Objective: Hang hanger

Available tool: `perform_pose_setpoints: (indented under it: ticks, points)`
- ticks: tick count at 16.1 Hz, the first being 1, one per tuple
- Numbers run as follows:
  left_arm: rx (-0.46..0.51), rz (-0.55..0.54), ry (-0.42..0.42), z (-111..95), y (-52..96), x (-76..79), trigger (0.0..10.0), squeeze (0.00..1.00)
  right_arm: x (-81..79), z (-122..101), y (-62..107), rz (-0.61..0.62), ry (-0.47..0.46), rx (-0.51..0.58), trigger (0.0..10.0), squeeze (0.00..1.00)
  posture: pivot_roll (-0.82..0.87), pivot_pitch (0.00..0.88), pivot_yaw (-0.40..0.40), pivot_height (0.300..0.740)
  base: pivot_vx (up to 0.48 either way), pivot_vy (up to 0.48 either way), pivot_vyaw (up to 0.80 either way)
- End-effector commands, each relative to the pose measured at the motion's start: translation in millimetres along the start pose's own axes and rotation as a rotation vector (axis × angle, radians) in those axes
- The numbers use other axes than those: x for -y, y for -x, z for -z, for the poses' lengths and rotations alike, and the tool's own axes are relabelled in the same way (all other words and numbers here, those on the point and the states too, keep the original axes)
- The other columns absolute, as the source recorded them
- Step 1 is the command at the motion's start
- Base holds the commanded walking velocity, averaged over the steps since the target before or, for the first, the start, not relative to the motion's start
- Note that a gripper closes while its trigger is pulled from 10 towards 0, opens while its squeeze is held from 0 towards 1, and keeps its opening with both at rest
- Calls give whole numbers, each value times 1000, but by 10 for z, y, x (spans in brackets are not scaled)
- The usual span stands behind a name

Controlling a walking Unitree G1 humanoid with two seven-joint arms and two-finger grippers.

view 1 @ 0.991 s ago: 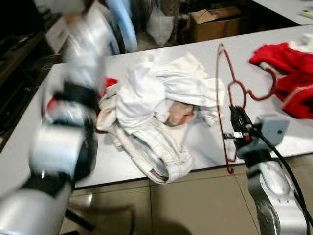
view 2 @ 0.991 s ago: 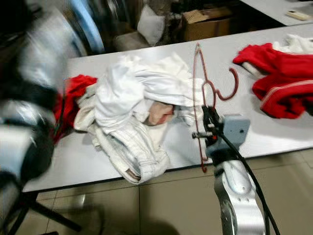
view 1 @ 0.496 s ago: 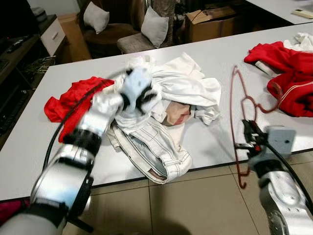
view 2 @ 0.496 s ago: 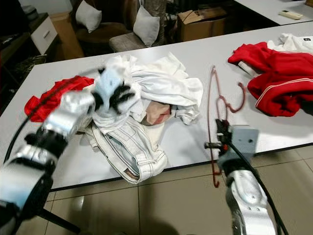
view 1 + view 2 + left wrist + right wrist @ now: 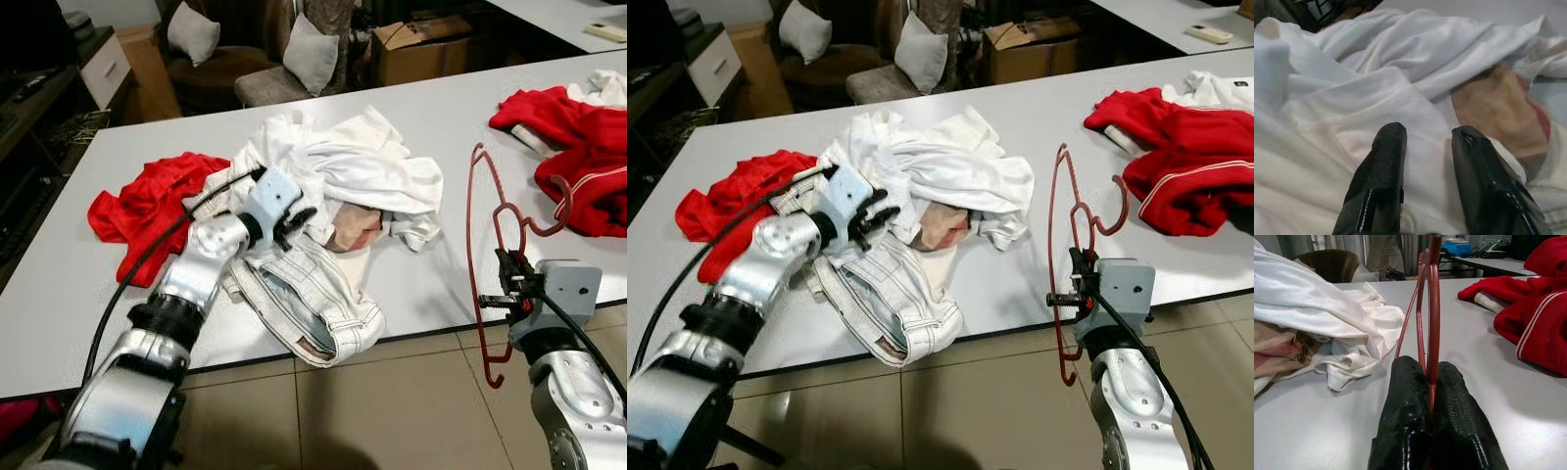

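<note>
1. Holding the thin red wire hanger (image 5: 1070,257) edge-on, my right hand (image 5: 1080,284) sat at the near edge of the long pale grey table (image 5: 1019,284), its two black fingers (image 5: 1406,396) pressed together on the hanger's wire just below the hook.
2. The hanger stood upright in that hand, its hook curling toward the red garment with a white stripe (image 5: 1185,181) on the right part of the table, and its lowest corner hung below the table edge, over the tan tiled floor (image 5: 950,401).
3. My left hand (image 5: 287,223) reached across the table to the heap of white clothes (image 5: 343,171) in the middle, its fingers (image 5: 1386,166) spread apart with nothing between them.
4. In the left wrist view those fingertips lay against, or just above, folded white cloth; I could not tell which.
5. A tan and pink patch of fabric (image 5: 355,227) showed in the heap just beyond my left hand.
6. A pair of pale striped trousers (image 5: 304,308) trailed out of the heap toward the near table edge, between my two arms.
7. A crumpled red cloth (image 5: 147,201) lay on the left part of the table, touching the white heap.
8. Beyond the table stood two dark armchairs with a grey cushion each and an open brown cardboard box (image 5: 431,44).
</note>
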State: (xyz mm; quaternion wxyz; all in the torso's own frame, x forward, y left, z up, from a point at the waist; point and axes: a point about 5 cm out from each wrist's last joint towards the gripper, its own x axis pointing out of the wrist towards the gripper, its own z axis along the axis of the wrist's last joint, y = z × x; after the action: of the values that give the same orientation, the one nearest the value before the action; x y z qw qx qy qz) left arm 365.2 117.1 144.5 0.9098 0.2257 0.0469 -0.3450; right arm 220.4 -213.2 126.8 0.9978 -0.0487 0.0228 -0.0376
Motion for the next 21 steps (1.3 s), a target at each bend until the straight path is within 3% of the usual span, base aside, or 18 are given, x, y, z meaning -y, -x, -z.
perform_pose_setpoints:
  ticks: [1, 5, 7, 8, 9, 16, 21]
  points:
    - [-46, -30, -83, 47, 47, -51, 10000, 0, -2, 109, 37, -2, 0, -63, 10000, 0, -230, 0, 118, 740, 0, 0, 0]
    - [-172, -112, -325, 125, 106, -158, 10000, 0, -31, 104, 36, -14, -5, -64, 10000, 0, -222, 0, 116, 740, 0, 0, 0]
    - [-184, -123, -343, 133, 115, -173, 10000, 0, -39, 102, 30, -16, -6, -64, 10000, 0, -222, 0, 118, 740, 0, 0, 0]
    - [-197, -132, -366, 150, 119, -190, 941, 0, -46, 99, 24, -18, -8, -61, 10000, 0, -225, 0, 121, 740, 0, 0, 0]
    - [-200, -133, -370, 153, 120, -194, 0, 0, -46, 99, 24, -18, -9, -60, 10000, 0, -224, 0, 122, 740, 0, 0, 0]
    - [-213, -160, -368, 169, 136, -258, 0, 0, -44, 108, 32, -10, -14, -59, 10000, 0, -226, 0, 130, 740, 0, 0, 0]
    - [-112, -159, -242, 111, 151, -282, 0, 0, -72, 108, 23, -12, -18, -57, 10000, 0, -223, 0, 131, 740, 0, 0, 0]
